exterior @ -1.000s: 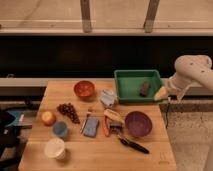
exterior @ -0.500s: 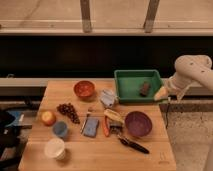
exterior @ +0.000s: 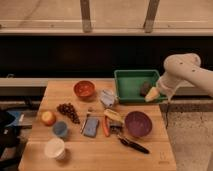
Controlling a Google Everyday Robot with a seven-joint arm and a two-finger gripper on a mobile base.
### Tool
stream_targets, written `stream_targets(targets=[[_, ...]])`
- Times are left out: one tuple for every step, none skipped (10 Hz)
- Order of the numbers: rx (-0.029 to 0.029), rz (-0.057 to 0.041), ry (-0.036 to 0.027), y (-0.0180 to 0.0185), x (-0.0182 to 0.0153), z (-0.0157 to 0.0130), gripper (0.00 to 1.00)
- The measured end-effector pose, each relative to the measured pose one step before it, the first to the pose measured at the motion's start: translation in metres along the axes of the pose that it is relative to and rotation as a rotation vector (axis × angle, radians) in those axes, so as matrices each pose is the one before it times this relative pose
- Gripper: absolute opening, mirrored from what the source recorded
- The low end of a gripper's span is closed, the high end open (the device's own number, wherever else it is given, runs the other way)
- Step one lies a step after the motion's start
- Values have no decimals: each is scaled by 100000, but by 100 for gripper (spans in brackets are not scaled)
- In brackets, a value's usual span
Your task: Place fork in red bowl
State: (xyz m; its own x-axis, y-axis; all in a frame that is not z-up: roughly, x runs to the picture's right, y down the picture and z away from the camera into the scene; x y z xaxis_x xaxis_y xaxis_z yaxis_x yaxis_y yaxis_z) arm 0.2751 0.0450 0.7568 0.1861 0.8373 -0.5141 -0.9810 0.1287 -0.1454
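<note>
The fork (exterior: 85, 122) lies flat on the wooden table (exterior: 150, 155), near the table's middle. It sits just beside the left edge of the blue sponge (exterior: 91, 127), its thin handle running roughly front to back. A cluster of dark grapes (exterior: 68, 111) sits just to its left. Farther left are a round orange-yellow fruit (exterior: 48, 117) and a small blue cup (exterior: 60, 128), with a white cup (exterior: 55, 148) near the front edge. The red bowl (exterior: 84, 89) stands upright behind the fork, toward the back of the table, apart from it, with bare wood between the two. To the right of the sponge lies an orange-red handled tool (exterior: 105, 126), and beyond it a pale yellowish item (exterior: 113, 115) and the larger purple bowl (exterior: 138, 123). A black-handled utensil (exterior: 132, 145) lies slanted in front of the purple bowl. A crumpled pale packet (exterior: 107, 97) rests between the red bowl and the green bin (exterior: 125, 86), which holds a dark object (exterior: 145, 88). The gripper (exterior: 152, 95) hangs at the bin's front right corner on the white arm (exterior: 182, 70), well apart from the fork. Its fingers are spread, and nothing shows between them.
</note>
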Motion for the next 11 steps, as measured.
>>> stream_targets(targets=[[-529,-4512,-518,2183,-648,-155,77],[-402,-5649,-757,2635,-1009,-225,77],[-215,-5902,-812,2609,-1178,-207,77],[-54,-6274,-775,2509,-1483,-238,77],[-204,-3841,-337,1438,-1127,-98,77],[-536,-5555,-371,2184,-1772,-22,77],[-849,-5032,-766,2200,-1907,38,77],[-1489,-3669,-1325,1611,-1427,-136,77],[-34,-36,54,-30,9,20,77],[490,364,-37,-347,164,-68,77],[-137,-374,-2,204,-148,31,77]])
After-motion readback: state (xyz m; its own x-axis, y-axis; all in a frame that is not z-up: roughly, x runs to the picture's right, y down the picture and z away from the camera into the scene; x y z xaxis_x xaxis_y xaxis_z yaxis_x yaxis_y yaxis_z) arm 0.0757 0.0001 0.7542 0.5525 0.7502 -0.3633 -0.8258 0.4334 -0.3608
